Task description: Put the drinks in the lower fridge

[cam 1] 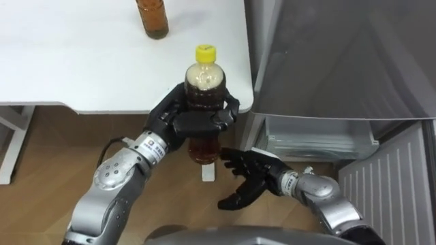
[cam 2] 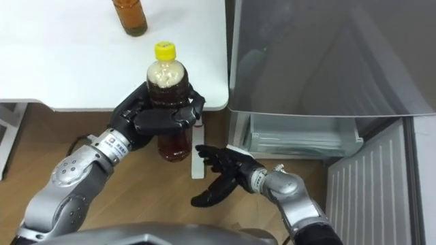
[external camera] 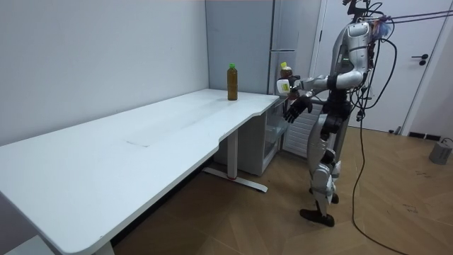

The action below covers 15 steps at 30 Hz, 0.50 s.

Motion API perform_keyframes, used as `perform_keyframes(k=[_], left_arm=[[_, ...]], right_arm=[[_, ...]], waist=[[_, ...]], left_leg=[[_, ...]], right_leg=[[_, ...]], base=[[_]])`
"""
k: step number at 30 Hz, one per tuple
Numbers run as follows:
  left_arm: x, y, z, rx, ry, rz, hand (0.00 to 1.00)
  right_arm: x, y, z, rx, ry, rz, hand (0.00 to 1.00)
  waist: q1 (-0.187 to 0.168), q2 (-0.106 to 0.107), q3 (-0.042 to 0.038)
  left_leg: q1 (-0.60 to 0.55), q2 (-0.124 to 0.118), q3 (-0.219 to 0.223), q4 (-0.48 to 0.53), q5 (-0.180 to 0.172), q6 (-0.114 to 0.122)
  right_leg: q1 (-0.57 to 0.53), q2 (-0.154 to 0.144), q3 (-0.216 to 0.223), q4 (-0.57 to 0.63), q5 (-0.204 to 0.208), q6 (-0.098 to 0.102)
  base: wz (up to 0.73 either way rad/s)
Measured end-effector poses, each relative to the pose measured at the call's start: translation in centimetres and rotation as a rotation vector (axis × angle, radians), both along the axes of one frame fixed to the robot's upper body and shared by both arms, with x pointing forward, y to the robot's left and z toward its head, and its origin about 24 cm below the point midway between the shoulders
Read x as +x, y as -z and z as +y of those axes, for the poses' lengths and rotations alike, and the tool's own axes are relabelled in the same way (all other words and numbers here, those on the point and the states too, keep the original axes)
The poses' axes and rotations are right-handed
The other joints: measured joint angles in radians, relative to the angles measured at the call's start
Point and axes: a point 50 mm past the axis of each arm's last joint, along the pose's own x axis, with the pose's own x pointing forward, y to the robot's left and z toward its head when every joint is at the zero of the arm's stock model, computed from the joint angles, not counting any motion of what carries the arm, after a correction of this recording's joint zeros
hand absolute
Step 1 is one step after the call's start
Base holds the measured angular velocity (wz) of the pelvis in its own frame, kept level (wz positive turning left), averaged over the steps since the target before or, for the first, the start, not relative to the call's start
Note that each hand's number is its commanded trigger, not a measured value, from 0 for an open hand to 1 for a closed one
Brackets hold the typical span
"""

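A bottle of brown drink with a yellow cap (cam 1: 204, 102) (cam 2: 167, 95) is upright in my left hand (cam 1: 194, 119) (cam 2: 160, 117), whose fingers wrap its middle, just off the white table's near corner. My right hand (cam 1: 246, 178) (cam 2: 219, 175) is open, thumb nearest me, just below and right of the bottle, not touching it. A second brown bottle (cam 1: 152, 18) (cam 2: 129, 17) (external camera: 231, 82) stands on the table (cam 1: 82, 61) farther back. The lower fridge (cam 1: 320, 139) (cam 2: 300, 139) is open to the right, its drawer shelf showing.
The open fridge door (cam 1: 388, 190) (cam 2: 371, 187) swings out at the lower right. The grey upper fridge front (cam 1: 340, 54) rises right of the table. In the room view I stand at the table's end beside the fridge (external camera: 283, 42), on wood floor.
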Motion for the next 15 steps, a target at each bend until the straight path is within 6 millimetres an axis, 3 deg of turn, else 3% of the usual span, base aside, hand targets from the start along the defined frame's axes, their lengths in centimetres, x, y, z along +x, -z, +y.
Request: perform_keyframes(k=[15], left_arm=[[-0.2,0.0,-0.5,-0.011,0.038,0.0,1.0]], right_arm=[[0.1,-1.3,1.4,0.226,-0.054,0.041,0.0]], waist=[[0.003,-0.007,0.0008]], left_leg=[[-0.017,0.002,0.003,0.009,0.0,0.001]], right_leg=[[-0.024,-0.001,0.002,0.014,0.0,0.0]], base=[[0.0]])
